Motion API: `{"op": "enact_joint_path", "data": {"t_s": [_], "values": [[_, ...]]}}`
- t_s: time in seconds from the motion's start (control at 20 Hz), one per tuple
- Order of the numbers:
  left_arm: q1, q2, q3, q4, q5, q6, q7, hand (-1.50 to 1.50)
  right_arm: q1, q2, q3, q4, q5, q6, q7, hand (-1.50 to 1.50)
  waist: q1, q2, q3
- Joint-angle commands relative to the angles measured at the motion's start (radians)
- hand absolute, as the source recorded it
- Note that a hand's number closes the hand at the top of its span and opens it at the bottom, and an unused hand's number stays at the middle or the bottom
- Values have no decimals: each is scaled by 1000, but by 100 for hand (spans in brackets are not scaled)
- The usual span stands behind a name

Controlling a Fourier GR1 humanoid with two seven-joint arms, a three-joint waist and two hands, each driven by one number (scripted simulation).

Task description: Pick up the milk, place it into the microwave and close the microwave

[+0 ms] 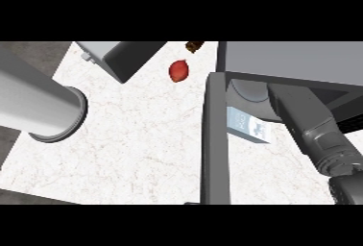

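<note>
White marbled counter (142,144) fills most of what we see, with dark floor past its left edge and near-left corner. At its far edge sit a grey box (120,57), a red fruit (178,70) and a brown scrap (194,46) we cannot identify. A pale cylinder with a grey rim stands at the counter's left edge; our left arm is out of sight.

Along the right stands the microwave (291,60), its door (215,139) swung open and edge-on to us. Our right arm (319,134) reaches past the door into the cavity, and the milk (247,125), a pale carton with blue print, shows just inside the door at the cavity's mouth. The right hand is hidden behind the arm, so we cannot tell whether its fingers hold the carton or have let go.

We judge the placing step is in hand. Next we need to set the milk down, draw the arm clear of the door's path, then swing the door shut.
</note>
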Motion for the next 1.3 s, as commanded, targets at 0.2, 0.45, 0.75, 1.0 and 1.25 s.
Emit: {"op": "enact_joint_path", "data": {"t_s": [0.2, 0.45, 0.75, 1.0, 1.25], "values": [[23, -69, -96, -5, -75, -62, -34, -150, -3, -16, -16, -10, -19, 139, -4, -150, -51, -50, -27], [-1, -99, -196, 27, -136, -121, -46, -150, 23, -18, -48, -22, -58, 362, -28, -150, -75, -53, -27], [16, -128, -287, 89, -287, -199, -61, -150, 116, 41, -102, -47, -124, 542, -103, -150, -116, -75, -29], [-82, -171, -341, 136, -402, -161, -51, -150, 209, 76, -105, -82, -142, 623, -131, -150, -140, -83, -30], [-123, -204, -364, 198, -511, -139, -88, -150, 368, 160, -50, -148, -117, 650, -188, -150, -171, -98, -31]]}}
